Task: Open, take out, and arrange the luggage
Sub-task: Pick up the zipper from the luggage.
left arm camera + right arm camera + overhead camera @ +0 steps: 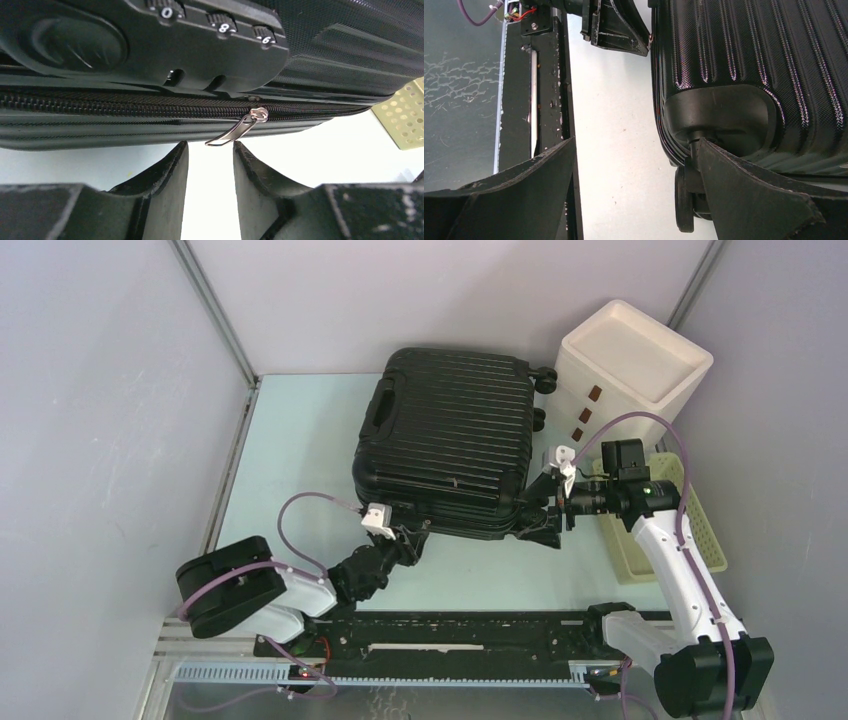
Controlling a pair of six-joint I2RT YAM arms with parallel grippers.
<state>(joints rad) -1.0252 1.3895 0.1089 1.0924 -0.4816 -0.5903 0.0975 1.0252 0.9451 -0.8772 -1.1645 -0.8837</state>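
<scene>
The black ribbed luggage [445, 440] lies flat and shut on the pale table. My left gripper [412, 532] is at its near edge, just below the combination lock [220, 25]. In the left wrist view the gripper [210, 147] is open with a narrow gap. The end of the silver zipper pull [235, 131] hangs at the mouth of that gap, and no pad presses on it. My right gripper [548, 520] stands wide open at the near right corner. In the right wrist view that gripper [636, 142] has one finger [744, 190] by the corner wheel [681, 200].
A white three-drawer box [630, 360] stands right of the suitcase. In front of it lies a pale yellow basket with round holes, under the right arm. A black rail [450, 640] runs along the near table edge. Grey walls close in on both sides.
</scene>
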